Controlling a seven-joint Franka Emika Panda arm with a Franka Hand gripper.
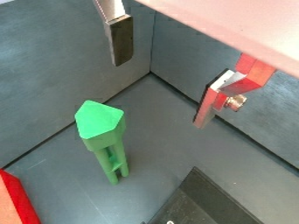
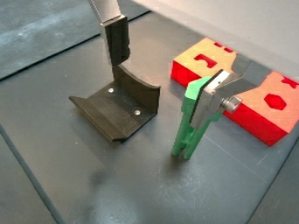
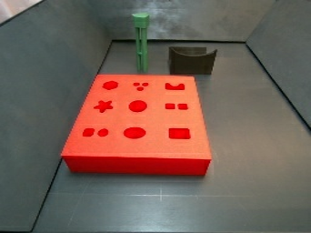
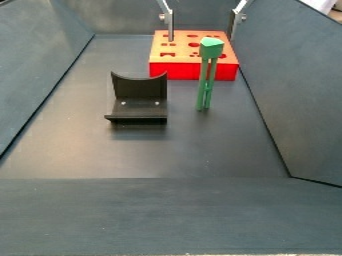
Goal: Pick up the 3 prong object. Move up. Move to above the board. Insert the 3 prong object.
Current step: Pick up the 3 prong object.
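The 3 prong object is a tall green peg [image 3: 142, 41] standing upright on the floor just beyond the red board's [image 3: 136, 123] far edge. It shows in both wrist views [image 1: 103, 140] [image 2: 187, 131] and in a side view [image 4: 207, 75]. My gripper [image 4: 203, 12] is open and empty, above the peg. Its fingers are spread wide in both wrist views [image 1: 163, 87] [image 2: 158, 92]. One finger [image 2: 211, 98] overlaps the peg's head in a wrist view. The gripper is out of view in the side view from the board's near end.
The dark fixture [image 4: 138, 98] stands on the floor beside the peg and also shows in other views [image 2: 117, 105] [image 3: 191, 59]. The board [image 4: 187, 55] has shaped cutouts. Grey walls enclose the floor on all sides.
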